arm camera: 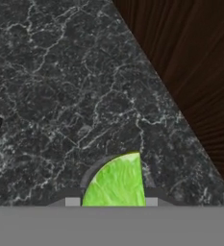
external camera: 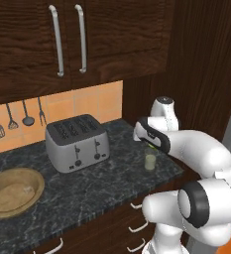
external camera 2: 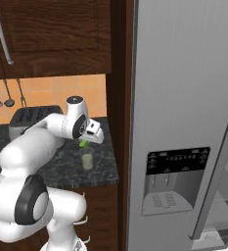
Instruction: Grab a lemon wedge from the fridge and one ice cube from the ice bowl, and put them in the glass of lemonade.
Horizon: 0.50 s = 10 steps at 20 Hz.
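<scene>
The claw (external camera 2: pixel 84 142) is clamped on a green lemon wedge (arm camera: pixel 116 181), directly above the glass of lemonade (external camera 2: pixel 87 161) on the table (external camera: pixel 102 176). Beside it are a toaster (external camera: pixel 77 142), a wooden bowl (external camera: pixel 13 191) and the fridge (external camera 2: pixel 184 122).

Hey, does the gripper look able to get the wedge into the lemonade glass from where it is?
Probably yes. The gripper, shut on the green wedge, hangs just above the glass of lemonade, with nothing between them and the glass's mouth open.
</scene>
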Tool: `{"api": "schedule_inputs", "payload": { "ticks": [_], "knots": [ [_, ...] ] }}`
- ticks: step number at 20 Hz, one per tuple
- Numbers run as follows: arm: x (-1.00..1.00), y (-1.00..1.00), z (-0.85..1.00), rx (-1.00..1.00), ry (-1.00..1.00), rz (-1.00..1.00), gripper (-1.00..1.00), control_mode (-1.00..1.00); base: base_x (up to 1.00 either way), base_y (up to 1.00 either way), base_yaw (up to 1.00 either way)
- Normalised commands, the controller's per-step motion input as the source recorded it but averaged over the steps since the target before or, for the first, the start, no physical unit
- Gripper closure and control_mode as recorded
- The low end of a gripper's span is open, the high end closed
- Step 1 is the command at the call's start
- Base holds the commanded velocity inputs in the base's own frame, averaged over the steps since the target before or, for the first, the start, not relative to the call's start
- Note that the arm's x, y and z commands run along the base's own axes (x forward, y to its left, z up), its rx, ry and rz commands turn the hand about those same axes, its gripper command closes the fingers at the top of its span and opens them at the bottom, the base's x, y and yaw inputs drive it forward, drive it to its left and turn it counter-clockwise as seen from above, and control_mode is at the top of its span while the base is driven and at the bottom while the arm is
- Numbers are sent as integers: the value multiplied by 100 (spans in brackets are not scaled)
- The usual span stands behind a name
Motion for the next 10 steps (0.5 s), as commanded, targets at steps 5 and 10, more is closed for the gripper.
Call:
{"api": "schedule_inputs", "payload": {
  "ticks": [5, 10],
  "knots": [
    [2, 0, 0, 0, 0, 0, 100, -100, 0, 0, 0],
    [3, 14, 0, -1, -1, -3, 100, -100, 0, 0, 0]
  ]
}}
